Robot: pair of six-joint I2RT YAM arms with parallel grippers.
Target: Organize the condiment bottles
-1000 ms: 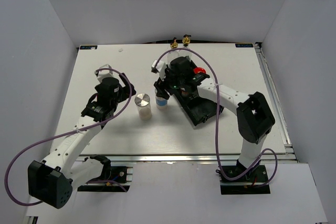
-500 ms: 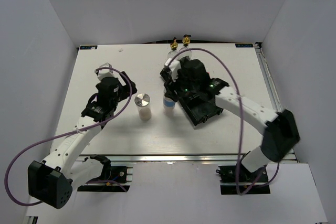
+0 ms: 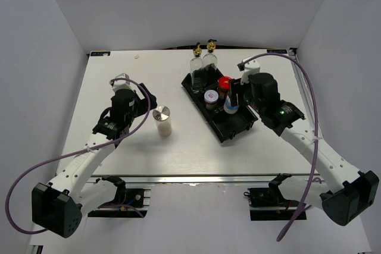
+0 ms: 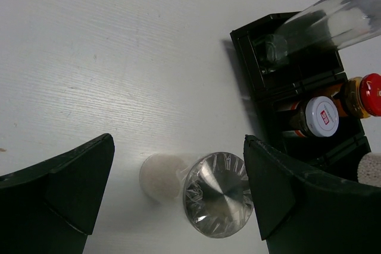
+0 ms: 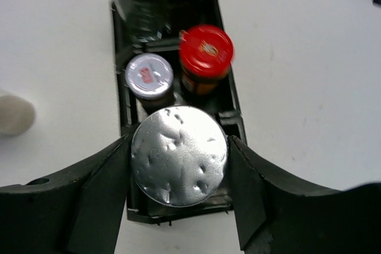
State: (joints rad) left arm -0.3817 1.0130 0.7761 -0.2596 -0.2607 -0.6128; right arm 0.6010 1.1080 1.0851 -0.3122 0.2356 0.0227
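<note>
Condiment bottles, six.
- Blue-labelled silver-capped shaker [image 3: 230,108]: clamped between the fingers of the right gripper [image 5: 178,150], at the tray compartment nearest that gripper (seated or not, cannot tell).
- Just beyond it, side by side: red-lidded dark jar [image 5: 205,57] and silver-capped jar [image 5: 148,75].
- Farthest: two clear glass bottles [image 3: 196,68] [image 3: 209,63], gold spouts.
- White shaker [image 4: 217,194], silver cap: upright under the wide-open left gripper [image 4: 178,141].

Black tray [image 3: 238,130], one, three compartments. White table [image 3: 178,147]; plain grey walls [image 3: 178,10].
</note>
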